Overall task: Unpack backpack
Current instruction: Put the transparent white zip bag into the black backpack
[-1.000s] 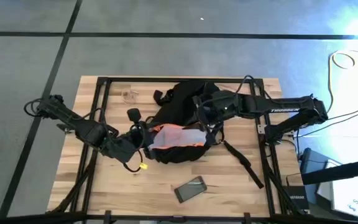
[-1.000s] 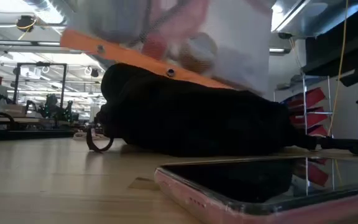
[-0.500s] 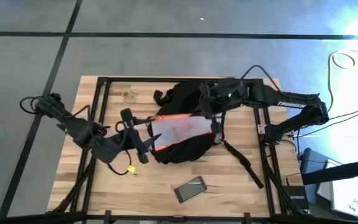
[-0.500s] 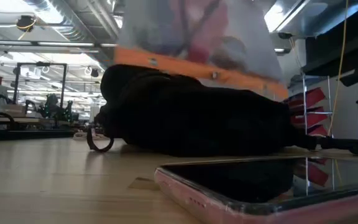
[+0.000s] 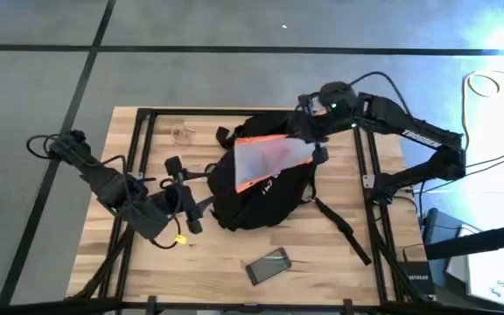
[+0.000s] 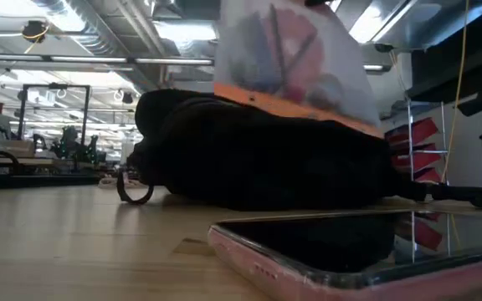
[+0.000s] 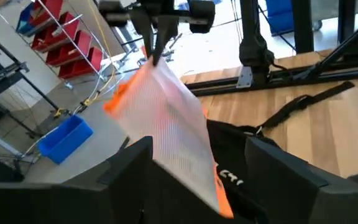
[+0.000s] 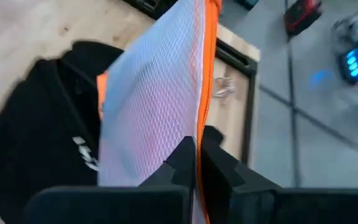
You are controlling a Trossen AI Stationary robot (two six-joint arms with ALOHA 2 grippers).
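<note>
The black backpack (image 5: pixel 256 199) lies on its side at the table's middle, white lettering (image 7: pixel 229 180) showing. Above it hangs a white mesh pouch with orange trim (image 5: pixel 269 157), held by my right gripper (image 5: pixel 309 131), which is shut on it over the backpack's far right part. The low view shows the pouch (image 6: pixel 287 58) over the backpack (image 6: pixel 258 163). My left gripper (image 5: pixel 185 192) stands open just left of the backpack, with nothing between its fingers. My right gripper pinches the pouch's orange-trimmed edge (image 8: pixel 199 127) between its two fingers, near a top corner (image 7: pixel 149 62). The fingers come from above, pointing down. The pouch hangs slanting below them, its lower end (image 7: pixel 219 199) at the backpack; whether it touches there I cannot tell.
A phone in a pink case (image 5: pixel 268 265) lies near the table's front edge, close to the low camera (image 6: pixel 350 251). A black strap (image 5: pixel 339 223) trails from the backpack toward the near right. A small clear object (image 5: pixel 180 134) lies at the far left. Black frame rails (image 5: pixel 138 157) border the table.
My right gripper has risen and gone toward the table's far right, carrying the pouch, which already hung slanted above the backpack. My left gripper has drawn back a little toward the left edge, away from the pouch.
</note>
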